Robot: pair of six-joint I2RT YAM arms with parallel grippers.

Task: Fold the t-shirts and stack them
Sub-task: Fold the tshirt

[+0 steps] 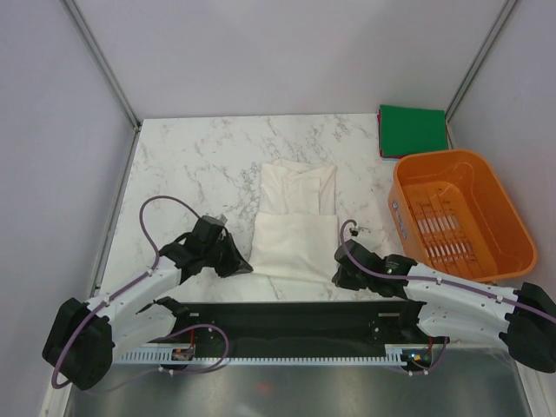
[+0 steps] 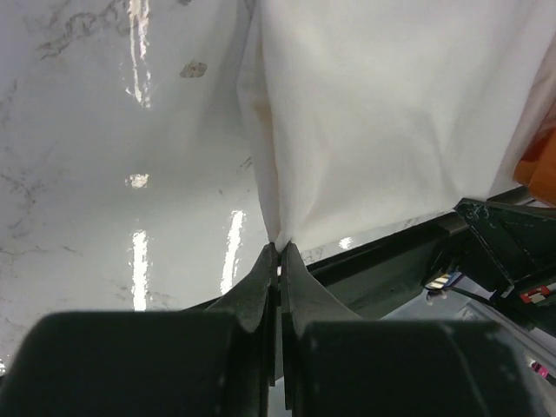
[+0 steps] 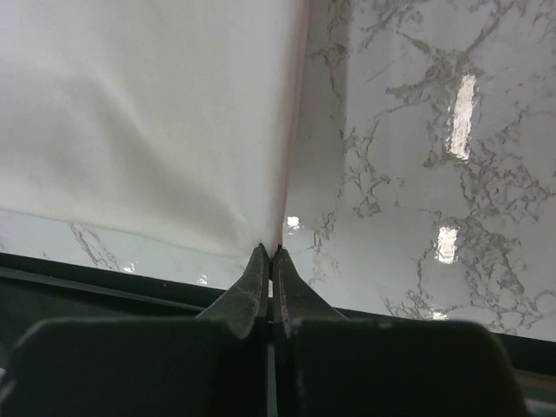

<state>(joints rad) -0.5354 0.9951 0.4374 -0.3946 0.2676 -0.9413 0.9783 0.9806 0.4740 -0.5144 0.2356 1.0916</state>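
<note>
The white t-shirt (image 1: 294, 221) lies partly folded in the middle of the marble table, its print hidden. My left gripper (image 1: 247, 268) is shut on the shirt's near left corner (image 2: 280, 236). My right gripper (image 1: 340, 276) is shut on its near right corner (image 3: 276, 245). The white cloth fills only part of the left wrist view (image 2: 382, 113) and of the right wrist view (image 3: 139, 113). The dark green t-shirt (image 1: 412, 130) lies folded square at the far right corner of the table.
An orange slatted basket (image 1: 460, 213) stands at the right, just beyond my right arm. A black rail (image 1: 295, 326) runs along the table's near edge. Grey walls close the table on three sides.
</note>
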